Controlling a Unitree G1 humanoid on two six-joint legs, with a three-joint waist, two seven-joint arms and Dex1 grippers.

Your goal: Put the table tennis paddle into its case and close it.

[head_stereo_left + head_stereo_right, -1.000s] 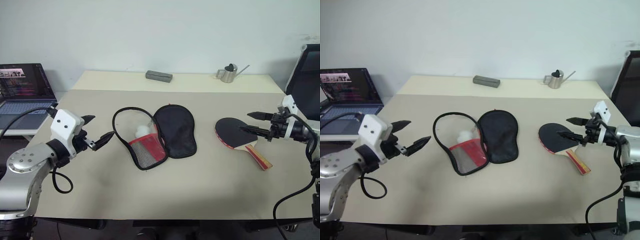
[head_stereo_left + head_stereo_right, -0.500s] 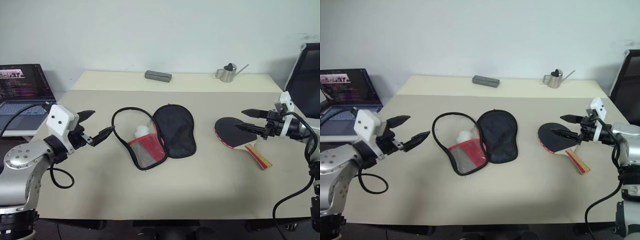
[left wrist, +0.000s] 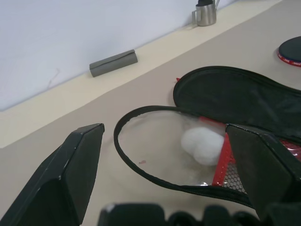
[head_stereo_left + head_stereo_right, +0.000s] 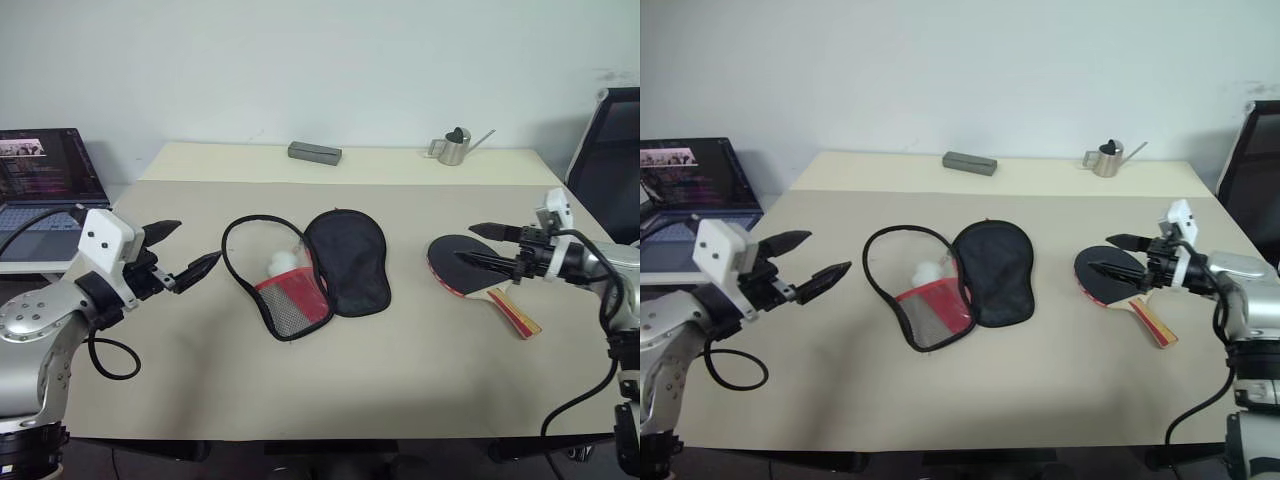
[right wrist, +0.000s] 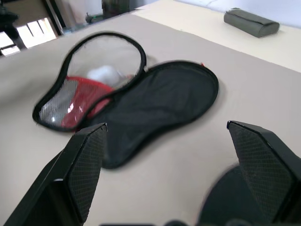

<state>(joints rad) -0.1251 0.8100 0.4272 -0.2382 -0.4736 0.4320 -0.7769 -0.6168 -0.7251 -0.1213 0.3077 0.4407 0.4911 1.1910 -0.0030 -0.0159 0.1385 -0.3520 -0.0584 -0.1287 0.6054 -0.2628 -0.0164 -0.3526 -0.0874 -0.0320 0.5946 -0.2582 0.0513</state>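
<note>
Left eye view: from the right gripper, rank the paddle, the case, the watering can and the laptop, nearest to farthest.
From the right gripper:
1. Paddle, right below its fingers.
2. Watering can, at the table's back edge on the same side.
3. Case, lying open mid-table.
4. Laptop, off the table's far left end.

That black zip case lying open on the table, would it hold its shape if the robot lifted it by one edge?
Probably not. The case looks like soft fabric, its two halves lying flat and spread open, so it would likely sag or fold. It seems light, and a nudge might slide it across the smooth table rather than tip it.
</note>
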